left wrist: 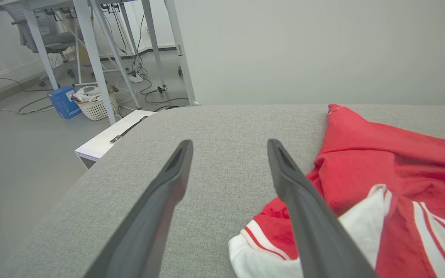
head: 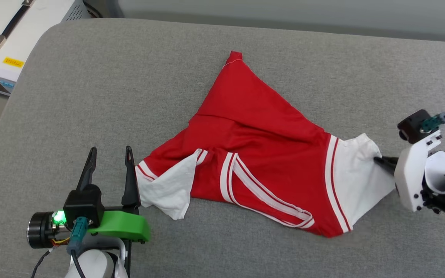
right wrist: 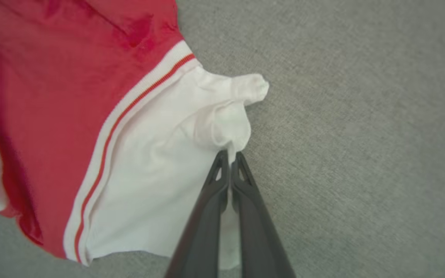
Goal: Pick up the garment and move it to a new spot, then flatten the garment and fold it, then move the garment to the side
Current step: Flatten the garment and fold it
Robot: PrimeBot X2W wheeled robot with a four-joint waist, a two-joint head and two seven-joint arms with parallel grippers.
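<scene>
You see: grey cushion (left wrist: 222,181) under left gripper (left wrist: 230,142) | white handled case (left wrist: 106,141) ahead-left of it | farther ahead-left on floor: white basket (left wrist: 95,105) touching blue box (left wrist: 63,102)

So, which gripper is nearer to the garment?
Right. The right gripper is shut on a white sleeve of the garment; the left gripper stands open just beside the other sleeve.

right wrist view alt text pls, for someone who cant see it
The right gripper, its two dark fingers shut together, pinches the bunched edge of the white sleeve of a red garment with red-and-white striped trim. The garment lies on a grey fabric surface.
</scene>
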